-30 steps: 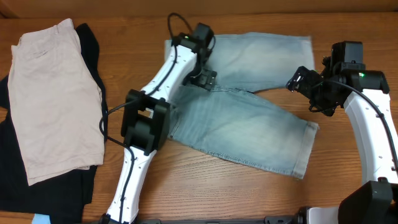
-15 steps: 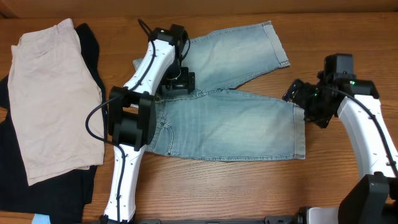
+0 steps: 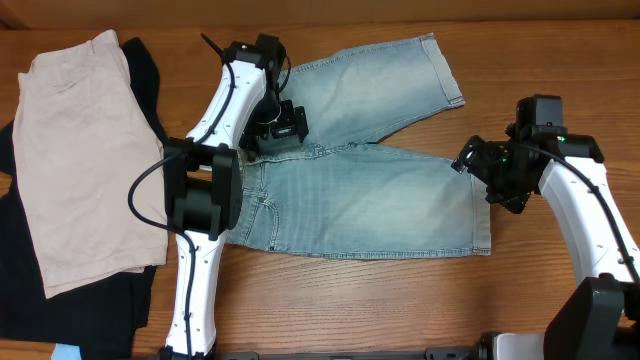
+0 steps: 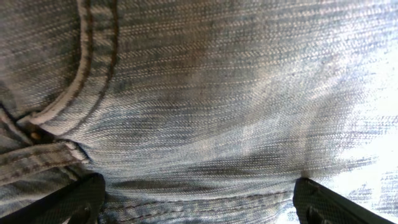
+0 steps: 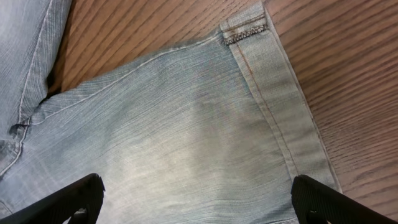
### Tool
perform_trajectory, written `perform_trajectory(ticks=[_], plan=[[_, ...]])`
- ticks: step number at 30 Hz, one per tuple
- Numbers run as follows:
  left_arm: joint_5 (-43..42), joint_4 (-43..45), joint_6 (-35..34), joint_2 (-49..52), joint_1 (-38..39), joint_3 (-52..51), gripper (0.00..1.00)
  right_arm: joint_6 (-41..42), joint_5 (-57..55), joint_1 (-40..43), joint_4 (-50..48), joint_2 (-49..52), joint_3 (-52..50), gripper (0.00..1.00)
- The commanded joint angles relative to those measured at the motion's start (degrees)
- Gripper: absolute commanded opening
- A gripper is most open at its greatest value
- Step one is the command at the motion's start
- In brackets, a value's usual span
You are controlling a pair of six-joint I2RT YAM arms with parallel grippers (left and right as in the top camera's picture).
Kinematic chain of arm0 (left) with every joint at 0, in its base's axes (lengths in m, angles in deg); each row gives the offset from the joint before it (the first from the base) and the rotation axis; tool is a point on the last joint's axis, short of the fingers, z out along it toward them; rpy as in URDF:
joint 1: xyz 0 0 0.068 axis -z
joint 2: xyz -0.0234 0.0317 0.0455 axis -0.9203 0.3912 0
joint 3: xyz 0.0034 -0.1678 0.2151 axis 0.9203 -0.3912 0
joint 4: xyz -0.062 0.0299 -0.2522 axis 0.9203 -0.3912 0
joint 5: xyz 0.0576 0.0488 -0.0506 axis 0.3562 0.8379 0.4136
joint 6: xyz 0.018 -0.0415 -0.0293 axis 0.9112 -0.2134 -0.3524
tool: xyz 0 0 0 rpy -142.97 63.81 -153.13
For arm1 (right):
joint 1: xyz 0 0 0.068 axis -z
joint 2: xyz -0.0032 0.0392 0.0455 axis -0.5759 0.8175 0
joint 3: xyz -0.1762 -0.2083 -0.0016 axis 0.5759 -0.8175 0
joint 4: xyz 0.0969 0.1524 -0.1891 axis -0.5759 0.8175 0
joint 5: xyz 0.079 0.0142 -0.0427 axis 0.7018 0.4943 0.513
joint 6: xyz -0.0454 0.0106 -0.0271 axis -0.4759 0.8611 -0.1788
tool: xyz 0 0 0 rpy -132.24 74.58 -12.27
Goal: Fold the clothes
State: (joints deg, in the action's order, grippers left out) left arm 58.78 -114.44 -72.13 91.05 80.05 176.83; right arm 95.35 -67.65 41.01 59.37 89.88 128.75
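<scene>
The light-blue denim shorts lie flat on the wooden table. One leg points up-right to its cuff. The other lies straight to the right, with its cuff near my right arm. My left gripper sits on the waistband and crotch area. In the left wrist view denim fills the frame, and that gripper is open with fingers spread wide. My right gripper hovers over the lower leg's cuffed end. It is open and holds nothing.
Plain beige shorts lie at the left on top of a black garment. The left arm's body stands over the waistband's left end. Bare wood shows right of the cuff.
The shorts slid left with my left gripper and the lower leg straightened to lie horizontally. My right gripper moved down-left to that leg's cuff. In the last half second the left arm shifted slightly left.
</scene>
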Motion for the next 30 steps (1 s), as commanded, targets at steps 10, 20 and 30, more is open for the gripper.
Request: perform_trajectory(ticks=[10,20,30], plan=[[7.23,-2.21,-3.06,5.51,-2.58,-3.52,1.0,-1.7,0.24,-0.44,-1.09,-0.07,-0.46,1.0],[10.6,-6.16,-0.76,2.93,-2.51,12.52,1.0,-2.82,0.17,-0.44,0.35,-4.46,4.55,1.0],[12.48,-19.82,2.64,-9.84,0.26,36.7,1.0,-2.75,-0.42,-0.44,9.84,-24.26,8.35,1.0]])
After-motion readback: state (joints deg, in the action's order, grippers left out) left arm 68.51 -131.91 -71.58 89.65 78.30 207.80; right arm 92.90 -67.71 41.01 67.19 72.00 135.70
